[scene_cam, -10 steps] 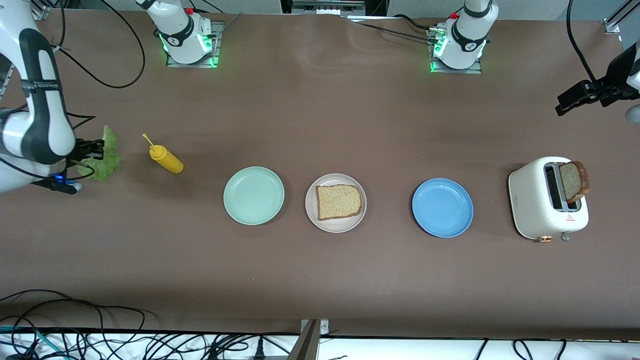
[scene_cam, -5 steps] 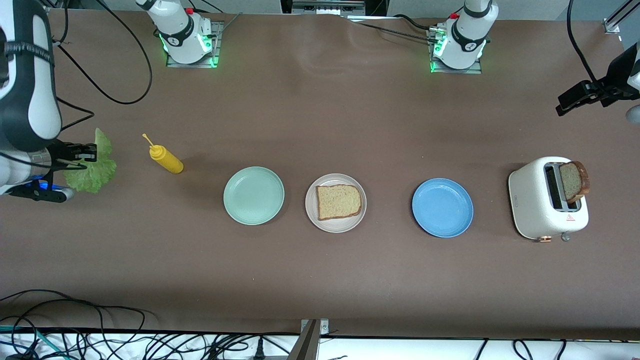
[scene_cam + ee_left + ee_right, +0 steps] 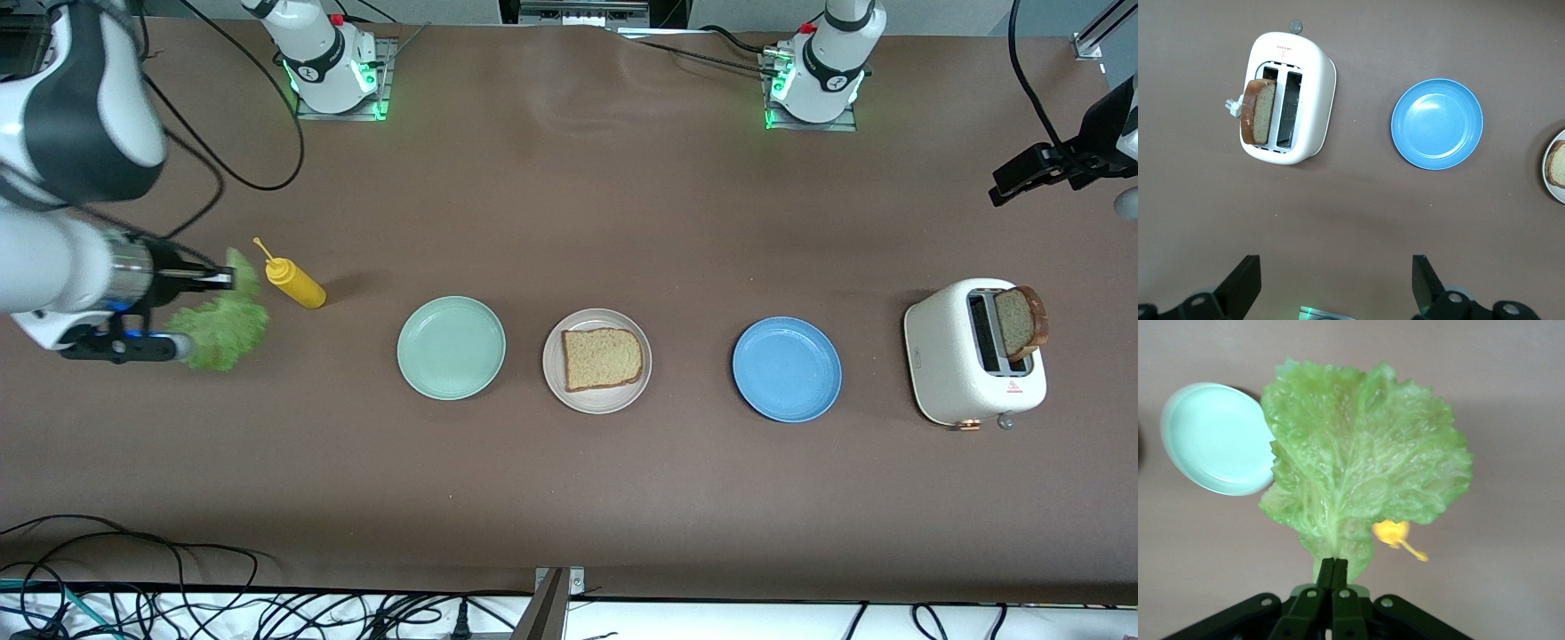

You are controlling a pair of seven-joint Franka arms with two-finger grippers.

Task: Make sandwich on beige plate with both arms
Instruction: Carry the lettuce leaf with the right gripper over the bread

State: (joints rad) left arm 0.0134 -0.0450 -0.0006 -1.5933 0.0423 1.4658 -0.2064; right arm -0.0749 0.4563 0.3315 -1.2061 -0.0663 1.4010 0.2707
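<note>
My right gripper (image 3: 227, 280) is shut on the stem of a ruffled green lettuce leaf (image 3: 220, 327), which hangs above the table at the right arm's end. In the right wrist view the lettuce leaf (image 3: 1358, 473) spreads out from my shut right gripper (image 3: 1336, 565). The beige plate (image 3: 553, 380) lies mid-table with one brown bread slice (image 3: 602, 358) flat on it. A second bread slice (image 3: 1021, 322) stands in the toaster's slot. My left gripper (image 3: 1009, 182) waits, open and empty, high over the left arm's end; the left wrist view shows the toaster, the blue plate and part of the beige plate.
A yellow squeeze bottle (image 3: 298, 283) lies beside the lettuce. A mint-green plate (image 3: 451, 348) and a blue plate (image 3: 787, 369) flank the beige one. The white toaster (image 3: 965, 373) stands at the left arm's end. Cables run along the table's near edge.
My right arm has lifted the lettuce and carried it toward the yellow bottle and the plates. The left arm has not moved.
</note>
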